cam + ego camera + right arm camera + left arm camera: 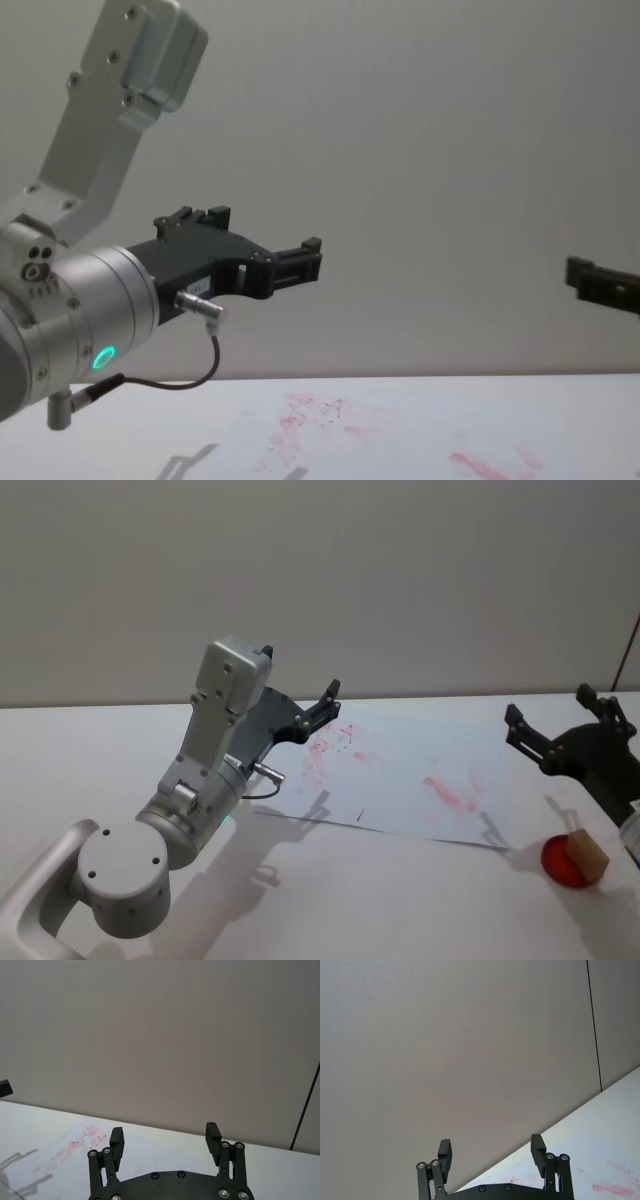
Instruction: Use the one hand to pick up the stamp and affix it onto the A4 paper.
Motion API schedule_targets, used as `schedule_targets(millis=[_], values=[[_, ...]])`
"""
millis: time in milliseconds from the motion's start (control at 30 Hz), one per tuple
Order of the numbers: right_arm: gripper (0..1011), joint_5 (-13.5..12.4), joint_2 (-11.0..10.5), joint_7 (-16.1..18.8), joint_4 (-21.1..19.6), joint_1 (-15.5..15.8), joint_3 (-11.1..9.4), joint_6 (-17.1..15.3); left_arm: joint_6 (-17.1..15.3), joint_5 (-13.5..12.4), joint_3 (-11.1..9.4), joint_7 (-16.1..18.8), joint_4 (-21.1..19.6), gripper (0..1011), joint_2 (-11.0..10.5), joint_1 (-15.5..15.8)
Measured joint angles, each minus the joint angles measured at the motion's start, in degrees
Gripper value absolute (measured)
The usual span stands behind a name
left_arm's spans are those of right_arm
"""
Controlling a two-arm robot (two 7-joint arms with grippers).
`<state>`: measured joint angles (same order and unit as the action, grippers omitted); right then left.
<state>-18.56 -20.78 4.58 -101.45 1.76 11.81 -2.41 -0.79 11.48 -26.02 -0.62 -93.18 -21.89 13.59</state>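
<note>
Nearest the robot, on the right side of the white table (300,900), the wooden stamp (587,852) sits tilted on a round red ink pad (560,865). It is free of both grippers.

Beyond the pad lies the A4 paper (420,770), flat on the table, its near right corner close to the pad. Red smudges and prints mark its left part and its right part.

The right gripper (548,704), matte black on a dark arm, hangs above the table at the paper's right edge, farther out than the stamp and well above it. In the right wrist view its fingers (117,1136) stand wide apart with nothing between them.

The left gripper (328,705), black on a silver wrist with a lit green ring, is held raised over the paper's far left corner. Its claw too is spread and empty, as the left wrist view shows (491,1141). From the chest it points rightward, high above the sheet (305,262).

Behind everything stands a plain grey wall (400,580).
</note>
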Motion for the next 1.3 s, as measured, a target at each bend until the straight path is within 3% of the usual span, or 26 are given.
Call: schedule_targets(millis=[333,667,967,1300], values=[[1001,-3.8,-3.6,-0.1,-1.6,3.9,-2.2,-2.3,0.0,0.0,0.0,0.0,0.0,1001,0.0,0.0],[1001,-6.5,-7.9,-0.9,-3.8,10.3,-4.4,-6.3,0.0,0.0,0.0,0.0,0.0,1001,0.0,0.0],[1001,-6.0,-10.3,-1.0,-5.2,14.1,-5.3,-8.9,0.0,0.0,0.0,0.0,0.0,1001,0.0,0.0],[1001,-4.1,-11.2,-0.6,-5.8,15.5,-5.3,-11.0,0.0,0.0,0.0,0.0,0.0,1001,0.0,0.0]])
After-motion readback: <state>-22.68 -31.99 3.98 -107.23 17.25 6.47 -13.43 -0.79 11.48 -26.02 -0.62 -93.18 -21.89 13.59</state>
